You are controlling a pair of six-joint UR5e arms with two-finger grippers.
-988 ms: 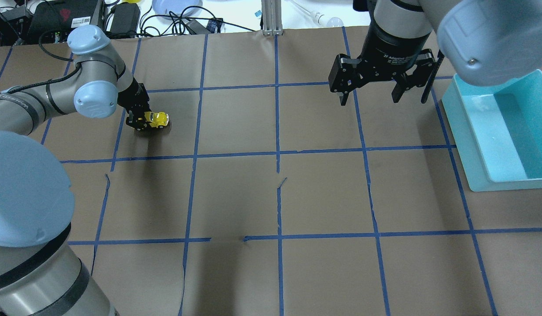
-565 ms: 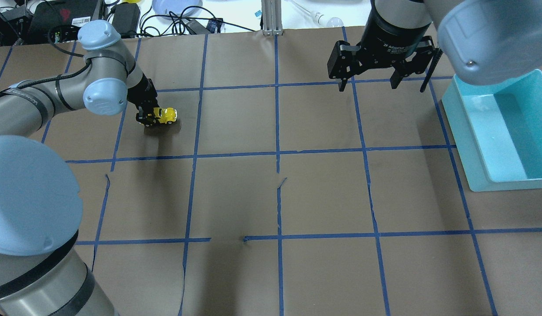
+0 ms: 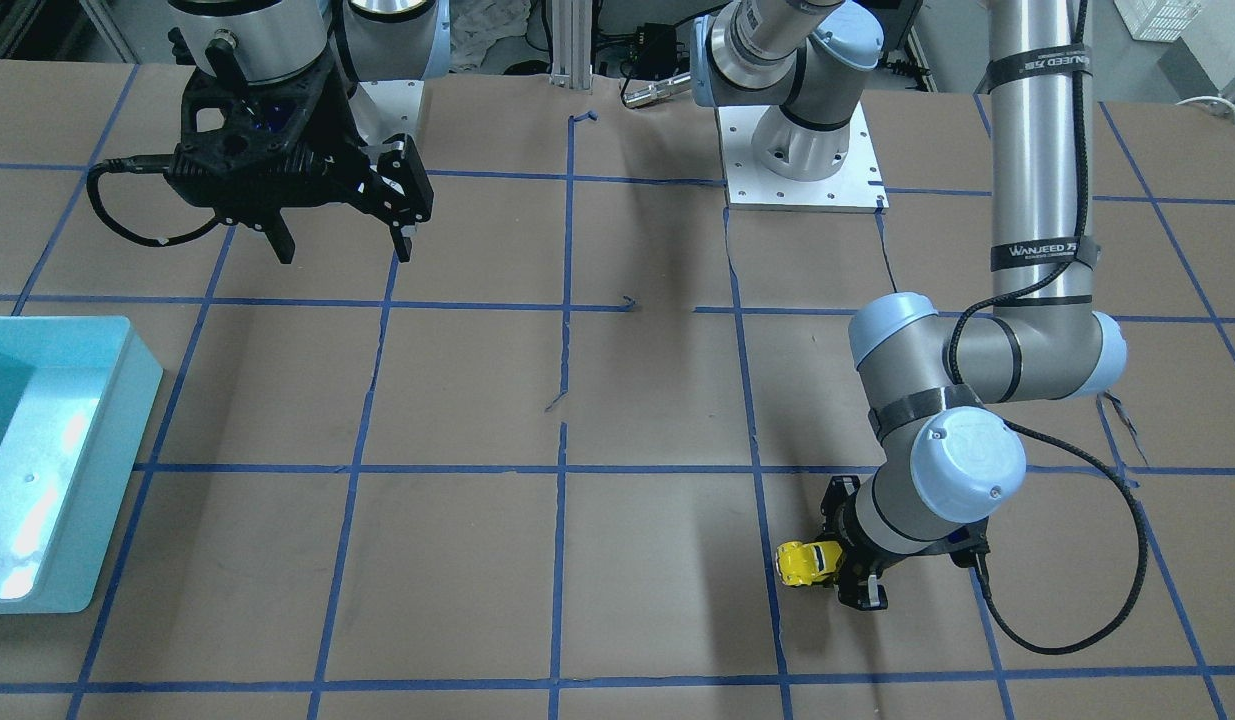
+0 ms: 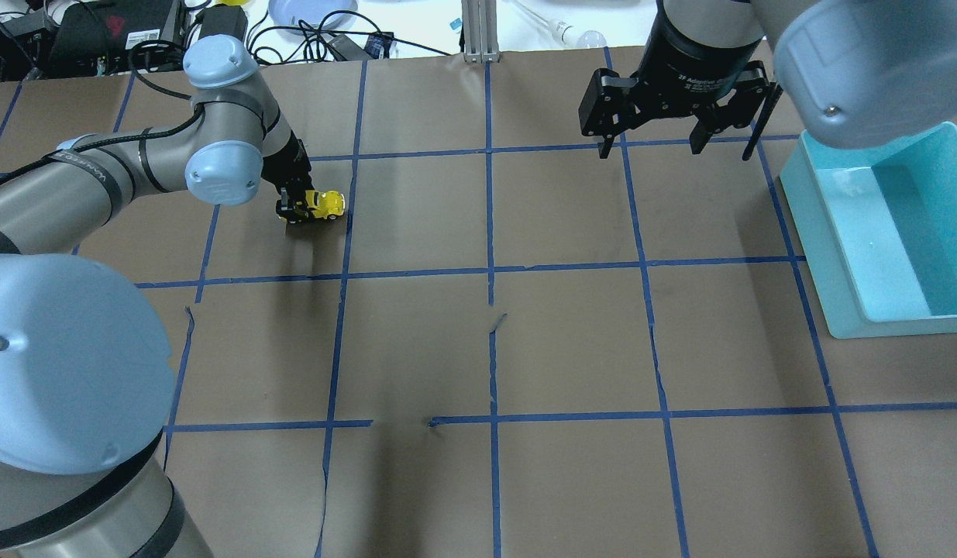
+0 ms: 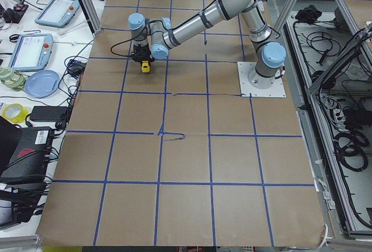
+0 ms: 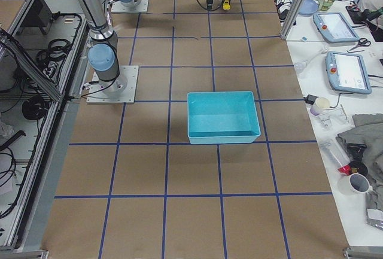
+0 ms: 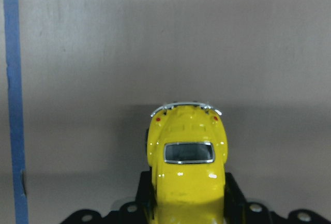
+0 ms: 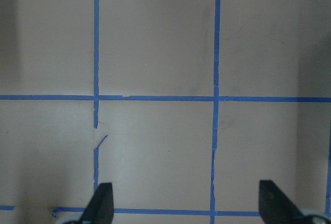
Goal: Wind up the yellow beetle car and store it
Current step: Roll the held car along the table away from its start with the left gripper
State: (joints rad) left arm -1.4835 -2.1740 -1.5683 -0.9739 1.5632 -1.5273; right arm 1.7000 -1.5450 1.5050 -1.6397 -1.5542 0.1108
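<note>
The yellow beetle car (image 4: 321, 204) is a tiny glossy yellow toy held low over the brown table at the far left. My left gripper (image 4: 298, 209) is shut on its one end. The car also shows in the front view (image 3: 803, 564), in the left wrist view (image 7: 187, 169) between the black fingers, and in the left side view (image 5: 145, 66). My right gripper (image 4: 650, 146) hangs open and empty above the far right of the table; its fingertips (image 8: 103, 200) show wide apart in the right wrist view. The right gripper also shows in the front view (image 3: 342, 245).
A teal bin (image 4: 834, 240) stands on the right part of the table, also seen in the front view (image 3: 87, 480) and the right side view (image 6: 222, 120). Blue tape lines (image 4: 490, 271) grid the brown paper. Cables and devices (image 4: 215, 31) lie beyond the far edge.
My left gripper has carried the yellow car to the right and slightly farther away. My right gripper has risen a little toward the far edge and stays open.
</note>
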